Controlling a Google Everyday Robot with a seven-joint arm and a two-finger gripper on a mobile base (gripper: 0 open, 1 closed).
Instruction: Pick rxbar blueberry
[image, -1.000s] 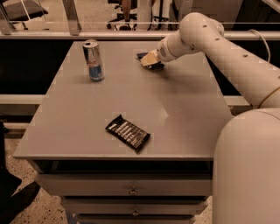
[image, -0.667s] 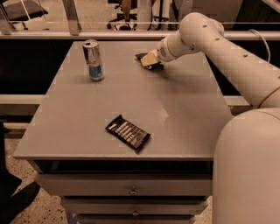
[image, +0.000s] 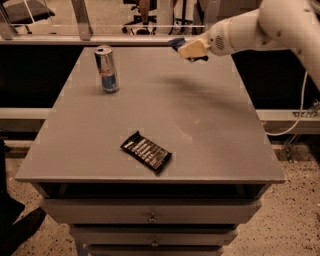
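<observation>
My gripper (image: 189, 50) hangs above the far right part of the grey table (image: 220, 125), near its back edge. It is shut on the rxbar blueberry (image: 175, 42), a small dark blue wrapper that sticks out to the left of the pale fingers (image: 194, 48). The bar is clear of the tabletop, and a faint shadow lies on the table below the arm. Most of the bar is hidden by the fingers.
A blue and silver can (image: 107, 69) stands upright at the back left of the table. A larger black wrapper with silvery print (image: 146, 150) lies near the front edge. Drawers (image: 150, 218) sit under the tabletop. A rail runs behind the table.
The gripper has risen from the tabletop at the back right and carries the dark blue bar up with it. The can and the black wrapper have not moved.
</observation>
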